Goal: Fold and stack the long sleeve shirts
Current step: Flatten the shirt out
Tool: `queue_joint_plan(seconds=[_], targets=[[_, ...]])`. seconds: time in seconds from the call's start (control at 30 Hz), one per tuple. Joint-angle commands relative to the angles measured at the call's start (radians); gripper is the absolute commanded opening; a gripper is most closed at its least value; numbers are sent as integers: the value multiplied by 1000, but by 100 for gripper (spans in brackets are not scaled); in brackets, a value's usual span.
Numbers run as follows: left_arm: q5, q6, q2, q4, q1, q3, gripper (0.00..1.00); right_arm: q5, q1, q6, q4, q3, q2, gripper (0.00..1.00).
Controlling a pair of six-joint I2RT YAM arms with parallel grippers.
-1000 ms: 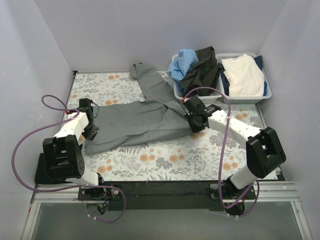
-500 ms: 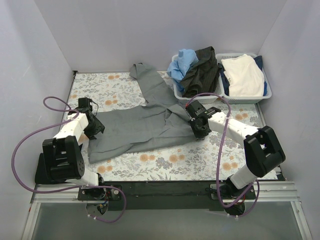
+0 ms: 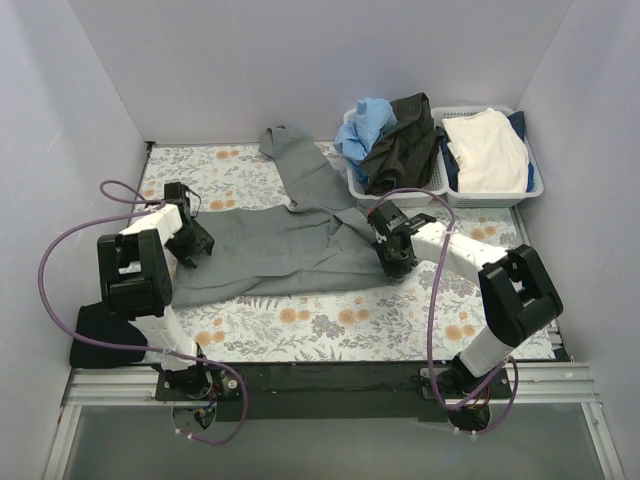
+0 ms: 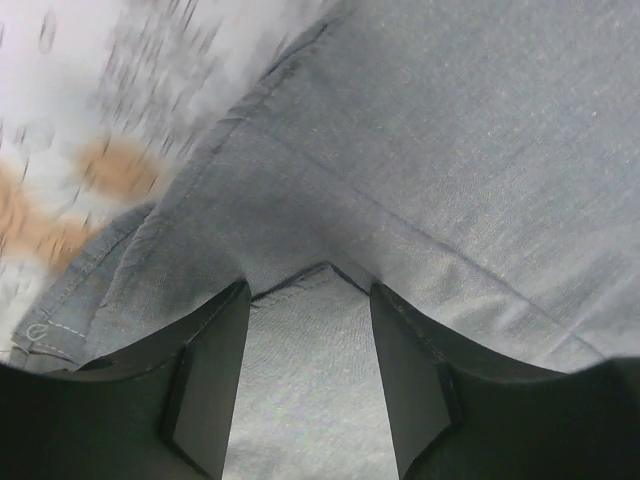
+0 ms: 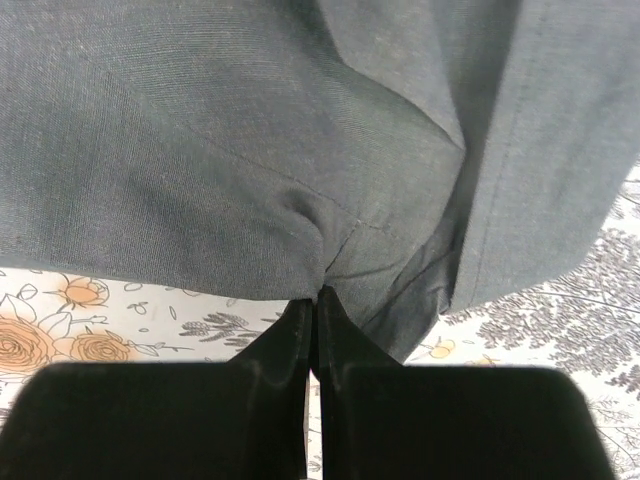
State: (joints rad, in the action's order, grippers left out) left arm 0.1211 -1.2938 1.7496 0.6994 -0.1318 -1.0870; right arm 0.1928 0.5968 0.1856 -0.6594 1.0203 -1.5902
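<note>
left gripper (image 3: 196, 243): down on the left end of the grey shirt (image 3: 285, 245), fingers (image 4: 205, 380) spread apart with cloth lying between them.
grey shirt: spread across the floral table (image 3: 330, 320), one sleeve reaching toward the back wall.
right gripper (image 3: 393, 262): pinched tight on the grey shirt's right hem.
black shirt (image 3: 400, 145): heaped over the left basket (image 3: 356, 186), beside a blue cloth (image 3: 365, 120).
right basket (image 3: 500, 196): holds a white cloth (image 3: 485, 150).

Left tool (image 4: 310, 300) spread, right tool (image 5: 316, 305) clamped.
</note>
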Motion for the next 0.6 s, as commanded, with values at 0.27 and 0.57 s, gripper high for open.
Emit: queue_joint_plan(seconds=[0.27, 0.57], targets=[[-9, 28, 165, -63, -5, -248, 44, -43, -2, 9, 61, 164, -155, 1], [-55, 73, 197, -55, -6, -235, 25, -59, -2, 9, 66, 179, -166, 1]])
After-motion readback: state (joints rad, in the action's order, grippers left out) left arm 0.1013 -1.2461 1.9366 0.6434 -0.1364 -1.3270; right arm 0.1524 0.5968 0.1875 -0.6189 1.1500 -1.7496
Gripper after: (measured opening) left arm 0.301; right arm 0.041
